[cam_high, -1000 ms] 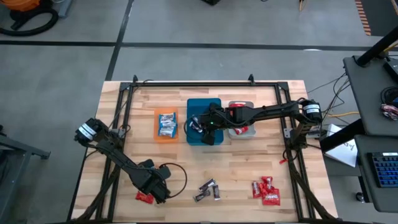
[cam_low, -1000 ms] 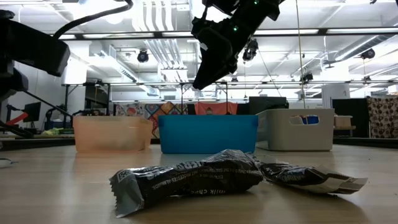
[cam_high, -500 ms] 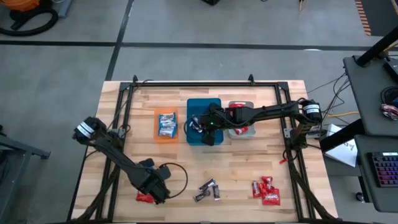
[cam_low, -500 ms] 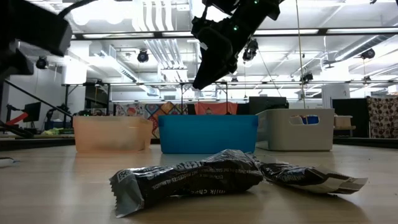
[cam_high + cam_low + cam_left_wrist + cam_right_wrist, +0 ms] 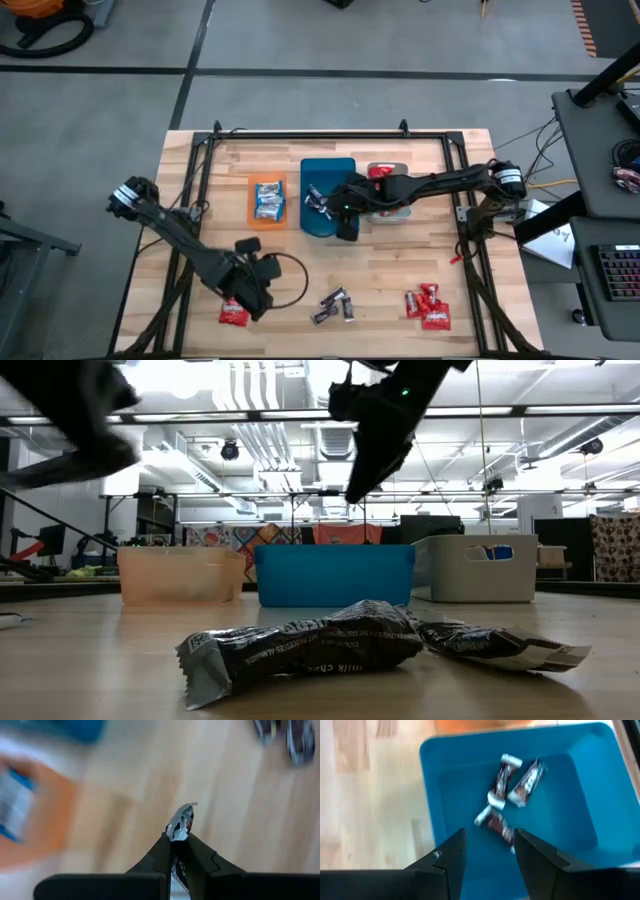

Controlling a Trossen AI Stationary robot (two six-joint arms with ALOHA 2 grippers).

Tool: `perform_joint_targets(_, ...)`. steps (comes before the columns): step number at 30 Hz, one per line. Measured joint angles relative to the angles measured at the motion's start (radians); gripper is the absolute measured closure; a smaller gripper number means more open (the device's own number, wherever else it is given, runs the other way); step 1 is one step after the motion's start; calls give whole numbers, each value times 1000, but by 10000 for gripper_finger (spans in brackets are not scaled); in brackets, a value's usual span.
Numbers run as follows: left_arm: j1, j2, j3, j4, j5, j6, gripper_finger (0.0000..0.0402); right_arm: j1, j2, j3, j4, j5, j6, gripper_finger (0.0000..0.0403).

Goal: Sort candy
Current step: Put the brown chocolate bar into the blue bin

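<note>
My left gripper [image 5: 262, 287] hangs above the table's near left part, shut on a small candy [image 5: 181, 821] with a dark and silver wrapper. One red candy [image 5: 233, 315] lies on the wood beside it. My right gripper [image 5: 489, 839] stands open over the teal tray [image 5: 320, 210], where several dark candies [image 5: 507, 785] lie. Blue-and-white candies [image 5: 267, 200] fill the orange tray [image 5: 252, 216], and red ones [image 5: 380, 175] lie in the grey tray [image 5: 400, 168]. Loose dark candies [image 5: 335, 305] and red candies [image 5: 428, 306] lie near the front edge. My left gripper pinches the candy between its two fingertips [image 5: 165, 847]. The wrapper's crimped silver end [image 5: 184, 812] sticks out past the tips. The fingers slant down from above, and the candy is lifted clear of the table.
The three trays stand side by side at the table's middle far part. A black frame [image 5: 300, 135] runs round the table's edges. In the low view, two dark candies [image 5: 300, 645] lie close in front, with bare wood between them and the trays.
My left gripper has shut on the candy, then risen from the table with it and rolled at the wrist. My right gripper has shifted a little toward the table's right edge, still open over the teal tray.
</note>
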Motion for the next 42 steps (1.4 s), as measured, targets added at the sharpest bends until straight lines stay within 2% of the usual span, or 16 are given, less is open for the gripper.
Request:
perform_joint_targets(4, 70, -63, -2, 13, -131, 159, 392, 31, -41, 0, -71, -1, 28, 251)
perform_joint_targets(7, 140, -104, -17, 50, -186, 300, 392, 61, -80, 0, -104, -1, 58, 254)
perform_joint_targets(16, 385, -113, -37, 295, -188, 752, 393, 186, -180, 0, -183, -2, 177, 254)
perform_joint_targets(22, 515, -87, -42, 473, -151, 960, 393, 289, -222, 0, -220, 0, 264, 260)
perform_joint_targets(27, 604, -58, -44, 595, -127, 1075, 393, 371, -231, 0, -240, 0, 343, 264)
perform_joint_targets(30, 655, -31, -44, 660, -65, 1119, 393, 417, -231, 0, -266, -2, 418, 263)
perform_joint_targets(36, 736, 42, -45, 743, 51, 1145, 393, 502, -230, 0, -355, -3, 613, 264)
perform_joint_targets(42, 777, 118, -45, 810, 70, 1144, 390, 584, -230, 0, -436, -6, 806, 263)
